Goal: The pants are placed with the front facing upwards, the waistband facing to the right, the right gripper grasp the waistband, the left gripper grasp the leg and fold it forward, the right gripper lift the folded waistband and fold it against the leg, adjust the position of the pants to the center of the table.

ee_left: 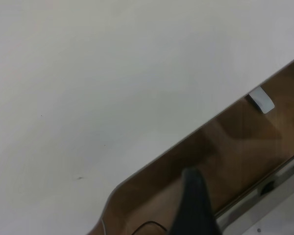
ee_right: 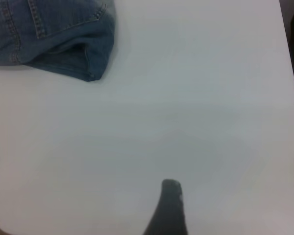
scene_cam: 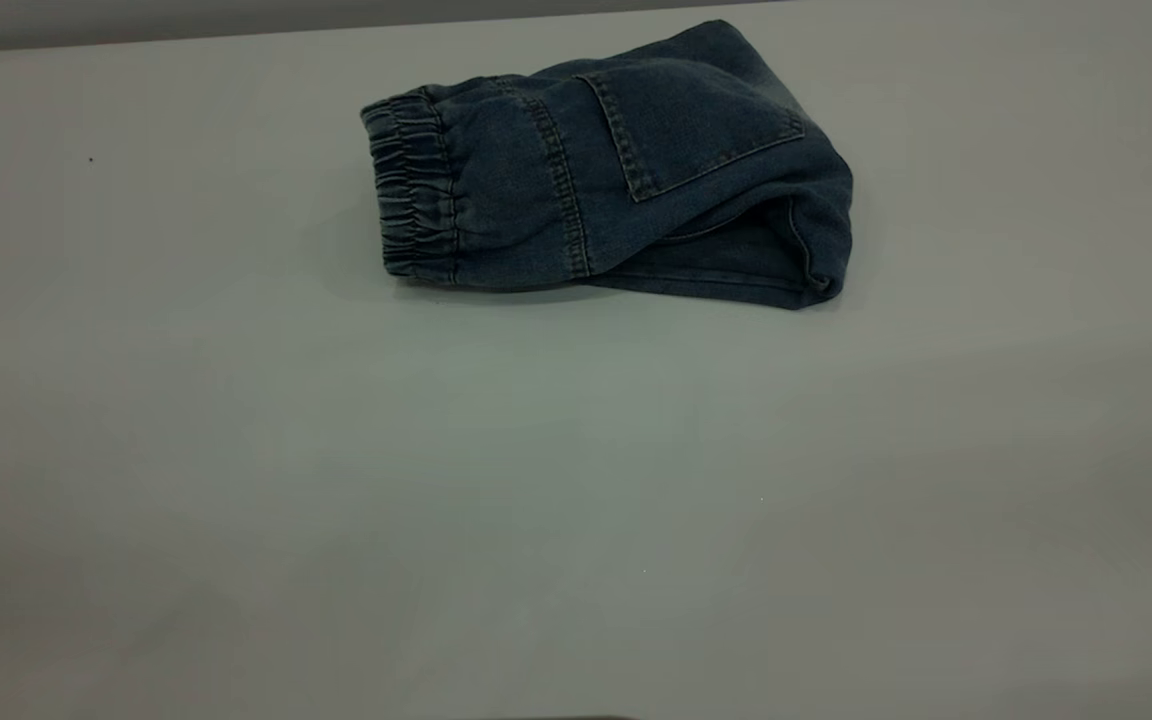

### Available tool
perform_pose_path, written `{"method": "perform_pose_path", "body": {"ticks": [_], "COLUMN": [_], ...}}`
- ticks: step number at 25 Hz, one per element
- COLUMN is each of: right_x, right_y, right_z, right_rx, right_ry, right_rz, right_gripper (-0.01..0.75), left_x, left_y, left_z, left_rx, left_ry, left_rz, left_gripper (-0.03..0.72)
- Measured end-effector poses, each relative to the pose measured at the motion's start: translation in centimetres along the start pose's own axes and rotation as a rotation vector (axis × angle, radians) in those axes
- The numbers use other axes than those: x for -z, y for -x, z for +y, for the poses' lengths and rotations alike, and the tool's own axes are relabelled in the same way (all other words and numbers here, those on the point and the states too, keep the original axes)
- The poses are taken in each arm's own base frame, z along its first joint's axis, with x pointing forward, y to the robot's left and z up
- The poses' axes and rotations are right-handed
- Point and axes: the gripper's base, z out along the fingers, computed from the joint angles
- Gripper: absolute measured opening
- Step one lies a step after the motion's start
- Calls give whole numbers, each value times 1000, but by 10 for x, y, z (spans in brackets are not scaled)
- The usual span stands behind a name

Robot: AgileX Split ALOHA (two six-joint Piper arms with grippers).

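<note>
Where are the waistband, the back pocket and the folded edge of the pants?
waistband (scene_cam: 414, 190), exterior view, on the gathered elastic rows.
back pocket (scene_cam: 696, 120), exterior view, middle of the pocket panel.
folded edge (scene_cam: 821, 240), exterior view, rounded fold at the pants' right end.

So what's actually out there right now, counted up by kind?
Pants, folded blue denim: 1
Table, pale: 1
Gripper tips in view: 2, the left gripper over the table's edge and the right gripper over bare table near the pants
Total: 4

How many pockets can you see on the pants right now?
1: a stitched patch pocket on the top layer of the folded pants, toward the fold, away from the waistband. Others may be hidden underneath.
</note>
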Motion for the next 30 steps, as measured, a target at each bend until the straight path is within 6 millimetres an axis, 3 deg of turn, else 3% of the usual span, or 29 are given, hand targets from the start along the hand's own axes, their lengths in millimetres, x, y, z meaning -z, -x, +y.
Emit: {"method": "perform_pose_path", "body": {"ticks": [10,20,30], "right_x": [1,7,6], "right_y": [0,-5,-5], "right_z": [0,1,2], "right_rx": [1,1,-4], "right_ry": [0,-12,-12], "right_rz": [-10,-63,-63], "right_gripper": [568,568,568], "left_x": [3,17,22], "left_y": [-1,-13,-19], "left_z": [0,-1,-7], "left_rx": [19,310,323], "left_ry": [24,410,458], "left_rz": [-24,-136,-188], "left_gripper": [496,496,496]}}
